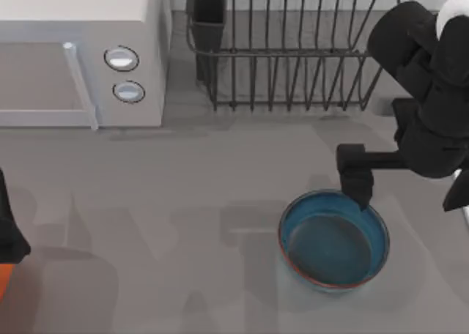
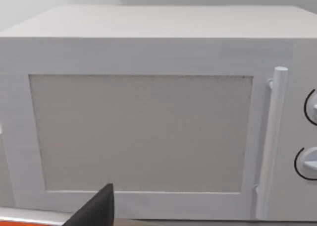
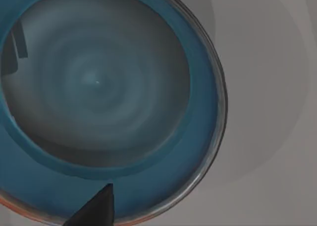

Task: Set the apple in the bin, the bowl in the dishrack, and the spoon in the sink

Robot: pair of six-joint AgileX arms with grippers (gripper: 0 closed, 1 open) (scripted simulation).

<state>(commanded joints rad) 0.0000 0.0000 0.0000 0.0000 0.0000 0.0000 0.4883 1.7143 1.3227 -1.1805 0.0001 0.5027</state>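
One arm is doing the work; the left arm (image 1: 9, 239) is sitting parked at the table's left edge, facing the microwave (image 1: 80, 52), finger state can't tell.

Dishrack (image 1: 293, 56) is standing at the back, right of centre, wire bars upright, cutlery cup (image 1: 209, 15) at its left corner.

Bowl (image 1: 333, 239) is sitting upright on the table (image 1: 183, 217) in front of the rack, towards the right, empty. Judging by the glaze: stiff, slick, probably weighty and chippable, so pinching the wall across the rim looks like the only real hold, one finger inside and one outside.

Right arm is reaching in from the right edge, wrist bent down, right gripper (image 1: 360, 187) hanging at the bowl's far rim. Wrist camera is looking straight into the bowl, one fingertip (image 3: 94, 208) over the inner wall. Fingers seem to be straddling the rim, open, not yet clamping.
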